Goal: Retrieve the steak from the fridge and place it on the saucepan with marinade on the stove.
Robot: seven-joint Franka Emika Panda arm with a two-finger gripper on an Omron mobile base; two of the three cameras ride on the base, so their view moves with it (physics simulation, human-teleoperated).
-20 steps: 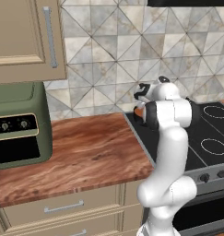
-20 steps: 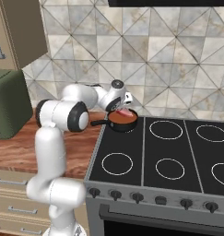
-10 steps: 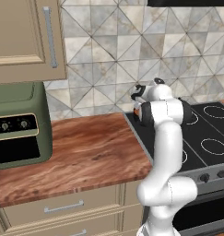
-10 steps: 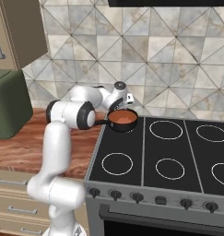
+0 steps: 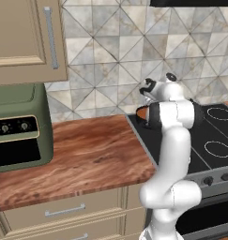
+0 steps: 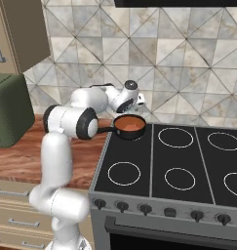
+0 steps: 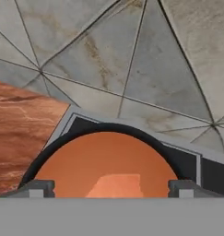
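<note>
The saucepan with marinade (image 6: 130,127) stands on the back left burner of the black stove (image 6: 188,163), its long handle pointing left. In the hand view its dark rim (image 7: 62,143) rings orange-brown liquid, and the steak (image 7: 117,183) lies in it as a paler pink slab. My gripper (image 6: 139,100) hovers just above and behind the pan near the tiled wall, and is open (image 7: 111,190), with both fingertips (image 7: 38,188) wide apart and nothing between them. In the left base view the arm covers most of the pan (image 5: 141,113). The fridge is out of view.
A green toaster oven (image 5: 17,126) sits on the wooden counter (image 5: 92,154) to the left of the stove (image 5: 214,140). A beige wall cabinet (image 5: 26,37) hangs above it. The tiled backsplash (image 6: 188,63) is close behind the pan.
The jaws have gone from nearly shut to wide open, and the steak now lies in the marinade. The hand has risen a little toward the wall and the elbow has swung.
</note>
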